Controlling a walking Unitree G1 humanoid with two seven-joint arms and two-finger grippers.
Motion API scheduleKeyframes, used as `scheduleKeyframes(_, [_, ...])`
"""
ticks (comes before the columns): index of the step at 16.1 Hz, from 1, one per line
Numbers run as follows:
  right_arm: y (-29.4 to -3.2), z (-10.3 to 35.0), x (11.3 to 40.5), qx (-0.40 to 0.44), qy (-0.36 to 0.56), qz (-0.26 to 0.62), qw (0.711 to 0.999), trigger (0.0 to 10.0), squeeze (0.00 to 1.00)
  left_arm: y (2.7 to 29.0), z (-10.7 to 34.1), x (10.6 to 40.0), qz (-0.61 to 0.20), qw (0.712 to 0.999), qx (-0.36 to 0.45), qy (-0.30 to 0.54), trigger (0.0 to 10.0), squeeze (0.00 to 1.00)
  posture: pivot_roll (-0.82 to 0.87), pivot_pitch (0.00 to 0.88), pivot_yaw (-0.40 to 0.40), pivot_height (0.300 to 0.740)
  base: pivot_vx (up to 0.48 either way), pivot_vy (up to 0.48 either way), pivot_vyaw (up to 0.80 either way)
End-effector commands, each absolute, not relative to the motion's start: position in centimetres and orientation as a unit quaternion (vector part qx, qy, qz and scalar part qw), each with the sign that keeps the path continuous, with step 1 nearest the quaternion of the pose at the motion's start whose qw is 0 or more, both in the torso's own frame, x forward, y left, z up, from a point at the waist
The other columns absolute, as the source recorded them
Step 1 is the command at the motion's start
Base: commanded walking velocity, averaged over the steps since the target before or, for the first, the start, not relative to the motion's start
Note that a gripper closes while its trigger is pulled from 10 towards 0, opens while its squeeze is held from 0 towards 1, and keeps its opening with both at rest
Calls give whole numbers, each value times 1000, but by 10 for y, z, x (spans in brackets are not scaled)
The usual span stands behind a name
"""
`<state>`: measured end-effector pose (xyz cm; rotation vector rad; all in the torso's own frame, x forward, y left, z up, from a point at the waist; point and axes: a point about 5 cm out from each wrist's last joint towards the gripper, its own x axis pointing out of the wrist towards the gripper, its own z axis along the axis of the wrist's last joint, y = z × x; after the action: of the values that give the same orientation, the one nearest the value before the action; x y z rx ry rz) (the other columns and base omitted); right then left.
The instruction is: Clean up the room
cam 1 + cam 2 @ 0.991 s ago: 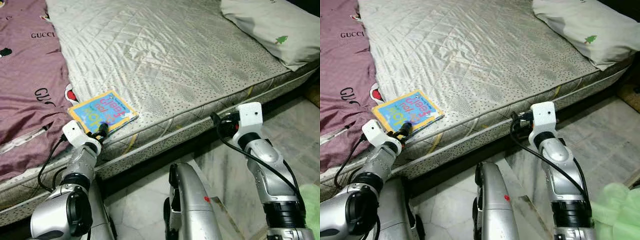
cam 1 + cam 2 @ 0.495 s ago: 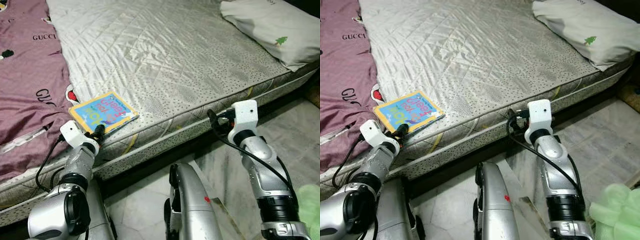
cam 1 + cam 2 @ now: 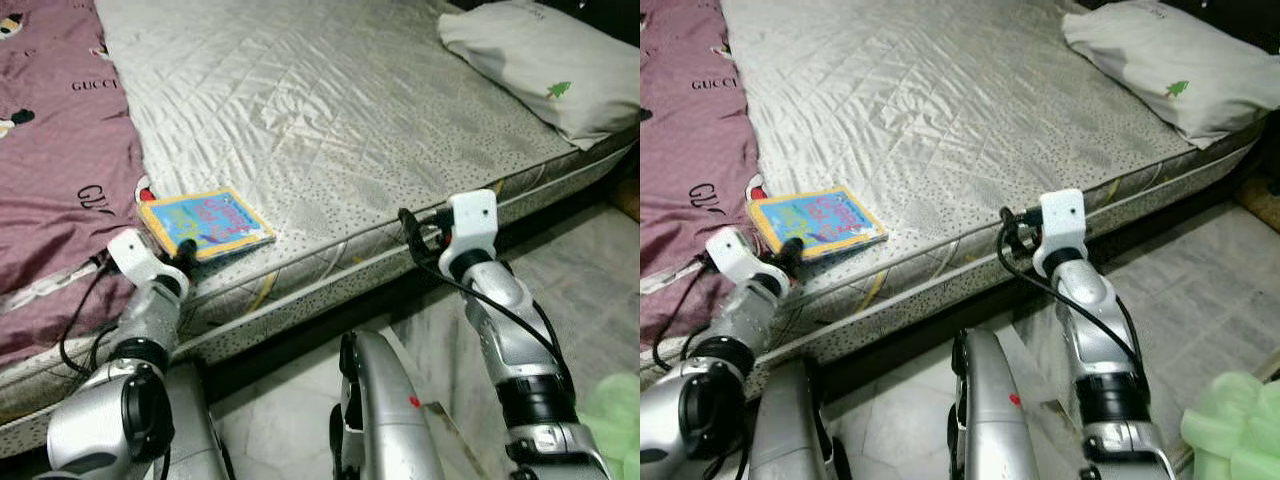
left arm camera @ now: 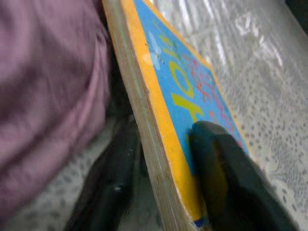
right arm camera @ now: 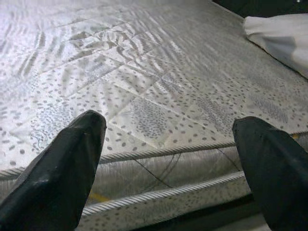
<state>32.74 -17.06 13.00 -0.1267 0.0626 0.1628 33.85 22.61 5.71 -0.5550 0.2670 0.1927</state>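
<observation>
A blue, yellow-bordered book (image 3: 205, 224) is tilted up on the grey quilted mattress (image 3: 330, 110) near its front edge, just beside the maroon blanket (image 3: 55, 170). The left hand (image 4: 163, 192) grips the book's near corner, one finger (image 4: 226, 183) on the cover and the other beneath; its title letters are too blurred to read. The right hand (image 5: 168, 159) hangs spread wide and holding nothing before the mattress edge. A pillow (image 3: 530, 60) is cut off at the far right corner.
</observation>
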Motion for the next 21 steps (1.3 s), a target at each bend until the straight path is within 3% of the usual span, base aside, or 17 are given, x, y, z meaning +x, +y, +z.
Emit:
scheduleKeyframes(1, [-168,129,329,-64,32,81,994,10000,0,230,68,344,88,956,-258,111,0,0,-152,0,-60,506,0,0,0])
scheduleKeyframes(10, [-123,124,344,-5,15,116,993,10000,0,258,136,362,89,990,-103,-39,0,0,-44,0,-26,506,0,0,0])
scheduleKeyframes(14, [-111,117,340,35,18,121,992,10000,0,250,172,364,58,990,-14,-126,0,0,-33,0,2,506,0,0,0])
scheduleKeyframes(18, [-92,116,333,109,9,144,984,10000,0,238,191,336,38,973,94,-207,0,0,-28,0,35,506,0,0,0])
scheduleKeyframes(21, [-85,122,332,103,-7,164,981,10000,0,223,190,308,27,967,126,-218,0,0,-3,0,17,506,0,0,227])
